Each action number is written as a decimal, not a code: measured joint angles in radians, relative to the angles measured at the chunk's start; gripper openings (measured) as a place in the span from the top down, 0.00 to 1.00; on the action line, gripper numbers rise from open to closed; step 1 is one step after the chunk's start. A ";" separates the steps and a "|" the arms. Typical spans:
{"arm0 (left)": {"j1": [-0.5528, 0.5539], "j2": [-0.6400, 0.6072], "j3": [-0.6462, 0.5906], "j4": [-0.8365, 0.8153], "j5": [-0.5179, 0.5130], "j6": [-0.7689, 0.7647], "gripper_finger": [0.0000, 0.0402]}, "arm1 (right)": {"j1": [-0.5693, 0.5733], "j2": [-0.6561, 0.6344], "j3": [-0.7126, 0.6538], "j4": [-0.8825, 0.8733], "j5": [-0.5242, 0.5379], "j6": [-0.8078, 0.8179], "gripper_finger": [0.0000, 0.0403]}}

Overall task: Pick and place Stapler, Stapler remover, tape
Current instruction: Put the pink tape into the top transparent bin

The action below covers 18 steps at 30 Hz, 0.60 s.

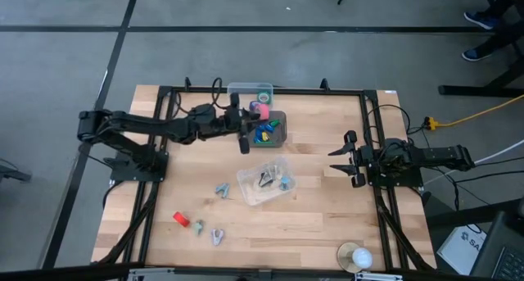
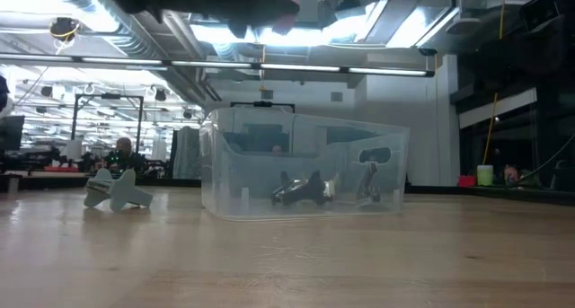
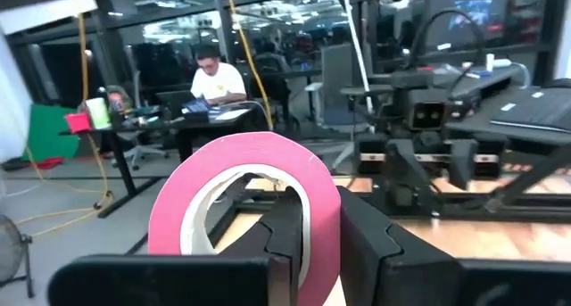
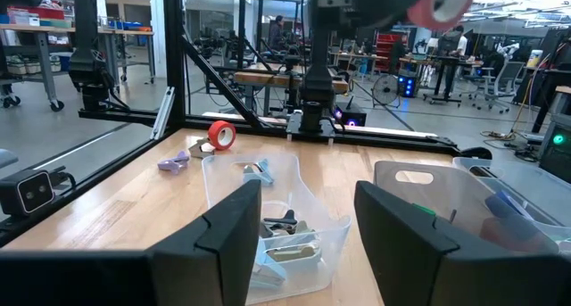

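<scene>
My left gripper hangs above the table's far middle, shut on a pink tape roll, which also shows as pink tape from above. A red tape roll and grey stapler removers lie on the table's near left. A clear container in the middle holds a dark item and more removers. I cannot pick out the stapler. My right gripper waits open at the table's right edge. My left gripper pinches the pink roll's wall with one finger inside the ring and the other outside. The fingers come level from the table's left side. The roll stands on edge in the hold, lifted clear of the table.
A dark bin with coloured pieces and a clear bin with a green roll stand at the far middle, under and beside my left gripper. A pale roll lies at the near right. People sit at desks beyond the table.
</scene>
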 joint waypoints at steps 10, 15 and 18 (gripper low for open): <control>0.109 0.157 0.010 0.132 -0.002 -0.078 0.90 | 0.000 0.000 0.000 0.000 0.000 0.000 0.53; 0.183 0.234 0.037 0.118 -0.060 -0.077 0.90 | 0.000 0.000 0.000 0.000 0.000 0.000 0.53; 0.236 0.259 0.048 0.089 -0.080 -0.080 0.89 | 0.000 0.000 0.000 0.000 0.000 0.000 0.53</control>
